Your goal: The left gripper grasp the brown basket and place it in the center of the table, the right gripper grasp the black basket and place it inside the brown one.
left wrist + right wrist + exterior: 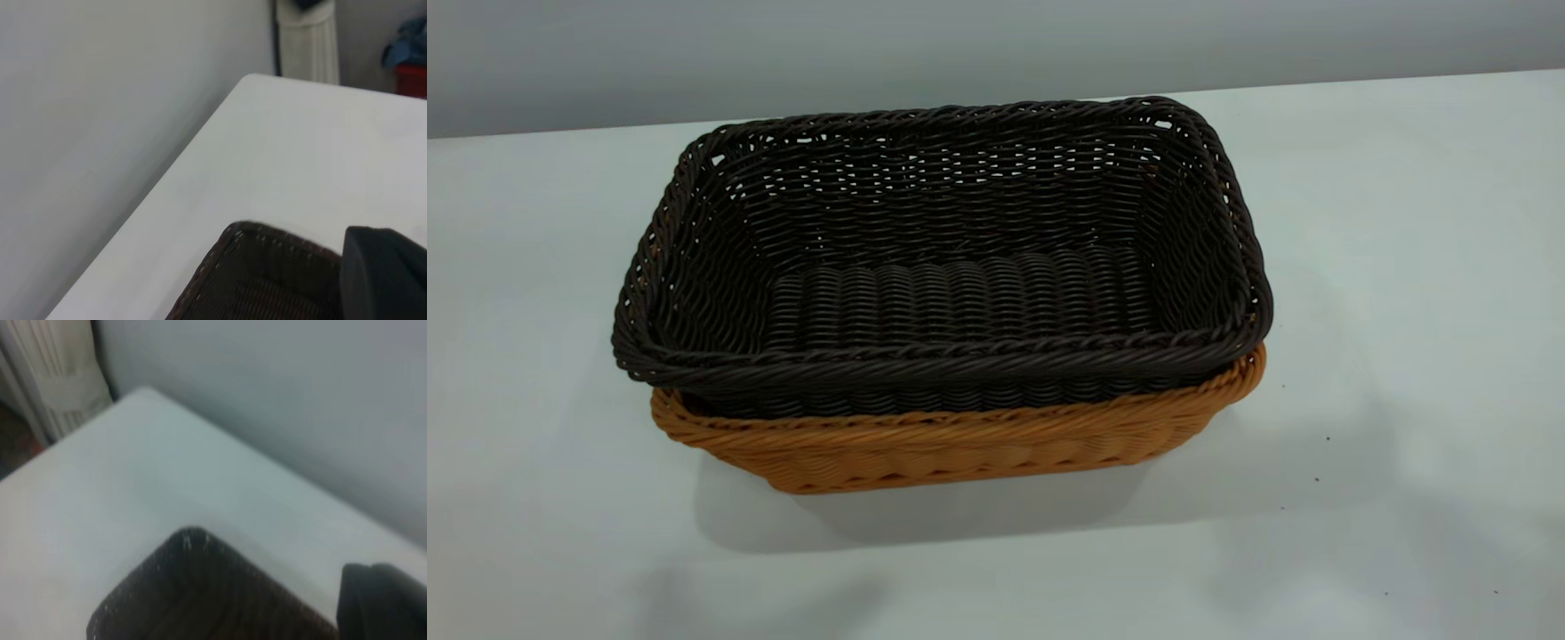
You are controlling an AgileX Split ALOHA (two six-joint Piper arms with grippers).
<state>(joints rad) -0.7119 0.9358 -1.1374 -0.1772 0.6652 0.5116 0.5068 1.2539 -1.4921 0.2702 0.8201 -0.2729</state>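
The black basket (960, 293) sits nested inside the brown basket (960, 444). Its rim stands a little above the brown rim and juts out to the left. Both rest near the middle of the white table (1405, 267). Neither gripper shows in the exterior view. A dark part of my left gripper (383, 273) shows in the left wrist view beside a corner of the black basket (267, 280), apart from it. A dark part of my right gripper (380, 603) shows in the right wrist view, near another corner of the black basket (193, 593), holding nothing that I can see.
A grey wall runs behind the table's far edge (996, 102). A white ribbed object (307, 40) and a red object (412, 80) stand beyond a table corner. Bare tabletop lies on both sides of the baskets.
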